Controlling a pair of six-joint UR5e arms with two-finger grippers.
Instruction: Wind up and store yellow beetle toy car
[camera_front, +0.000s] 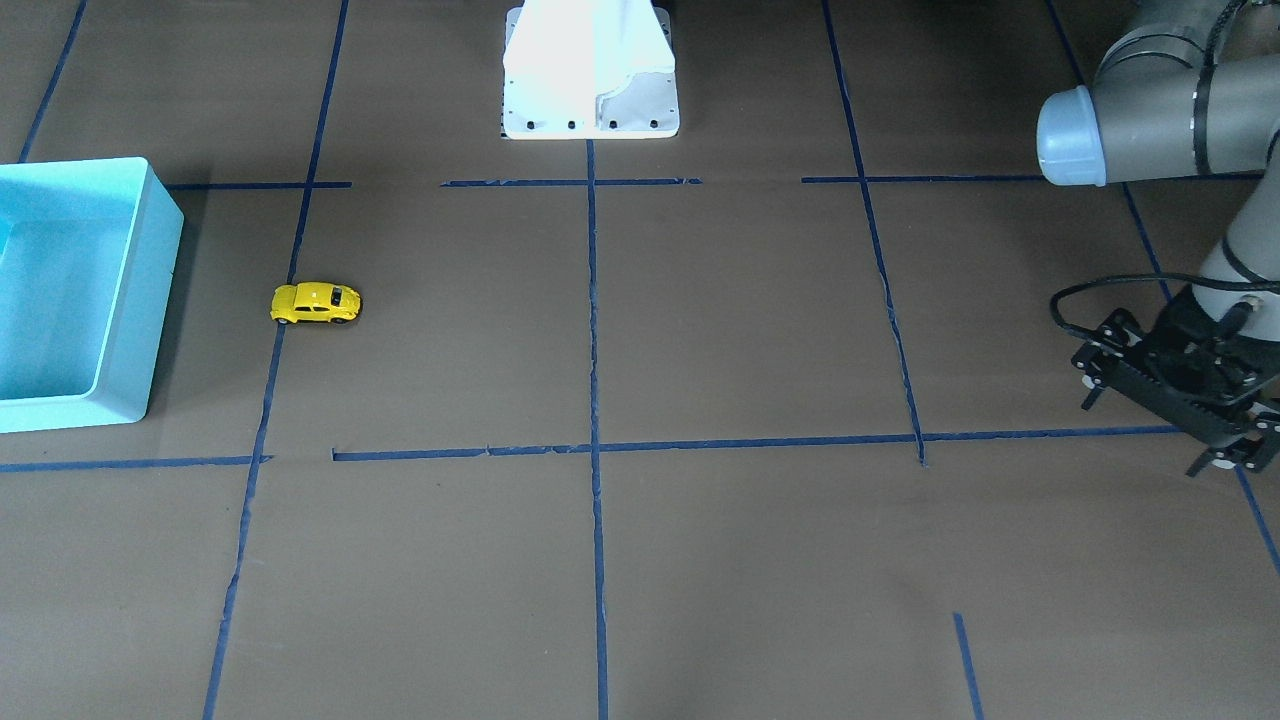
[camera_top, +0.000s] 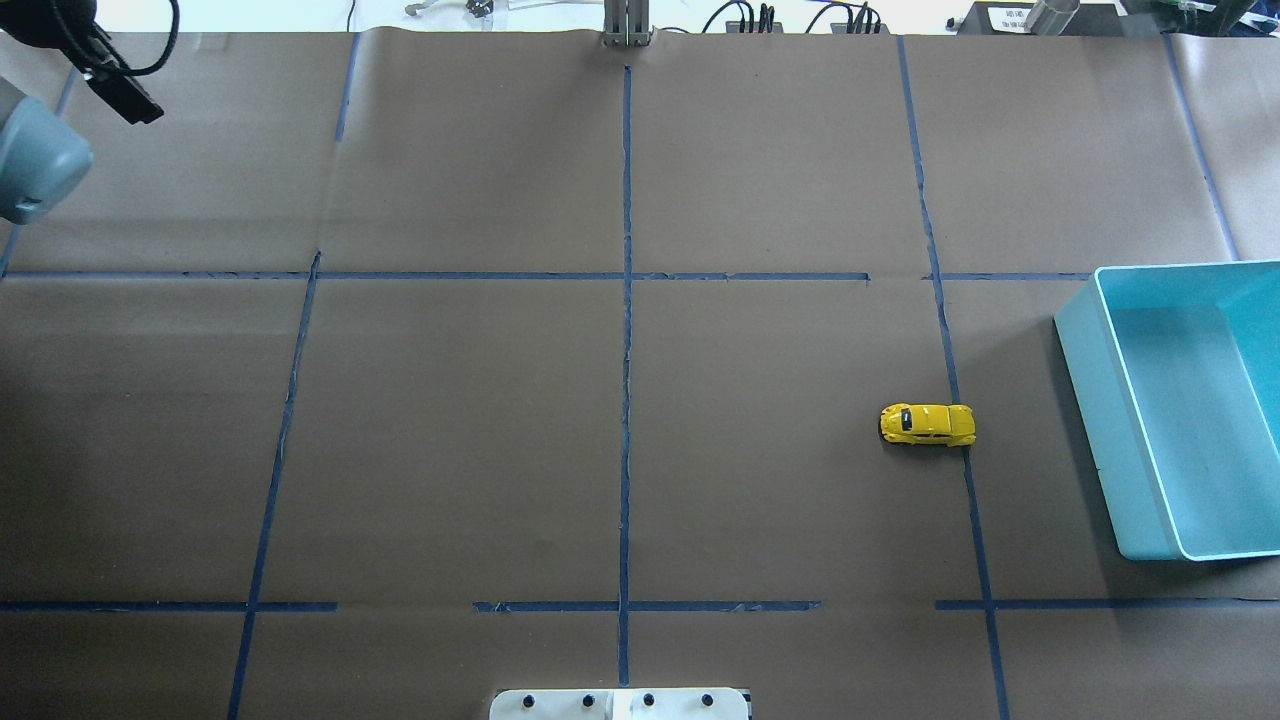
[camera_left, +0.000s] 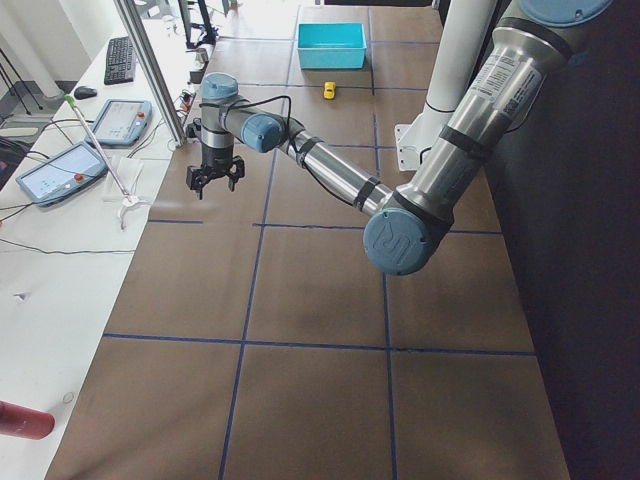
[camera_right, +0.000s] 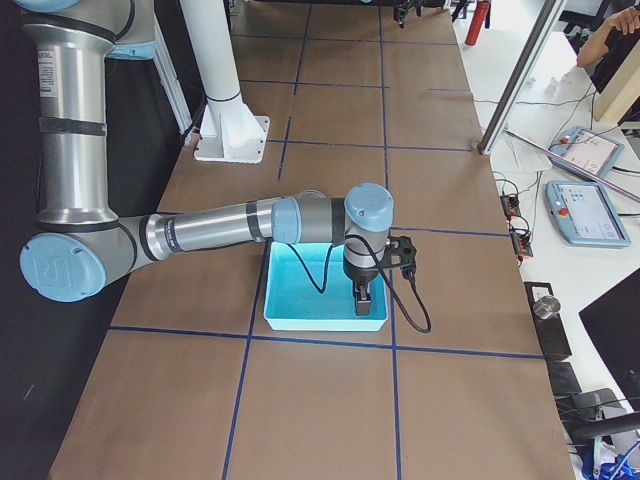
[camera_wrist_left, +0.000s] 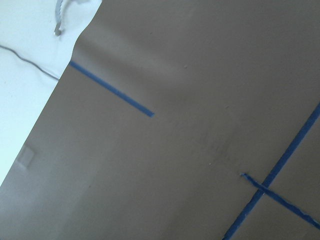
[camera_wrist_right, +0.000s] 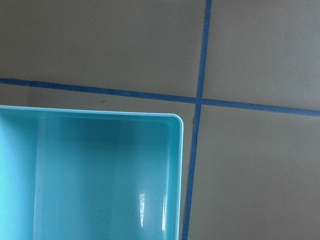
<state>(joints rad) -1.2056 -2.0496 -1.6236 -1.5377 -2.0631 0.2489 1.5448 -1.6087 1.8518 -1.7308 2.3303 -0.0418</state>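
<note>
The yellow beetle toy car (camera_front: 315, 303) stands on its wheels on the brown paper table, alone, a short way from the turquoise bin (camera_front: 150, 300). It also shows in the overhead view (camera_top: 928, 424) and, small, in the exterior left view (camera_left: 329, 90). My left gripper (camera_front: 1150, 428) hangs open and empty at the table's far left end, far from the car; it also shows in the exterior left view (camera_left: 212, 183). My right gripper (camera_right: 365, 300) hovers over a corner of the bin (camera_right: 300, 300). It shows only in the exterior right view, so I cannot tell if it is open.
The bin (camera_top: 1085, 380) looks empty in the right wrist view (camera_wrist_right: 100, 175). The white robot base (camera_front: 590, 80) stands at the table's robot side. Operator tablets (camera_left: 60, 170) and a metal post (camera_left: 150, 70) stand beyond the far table edge. Blue tape lines cross the paper.
</note>
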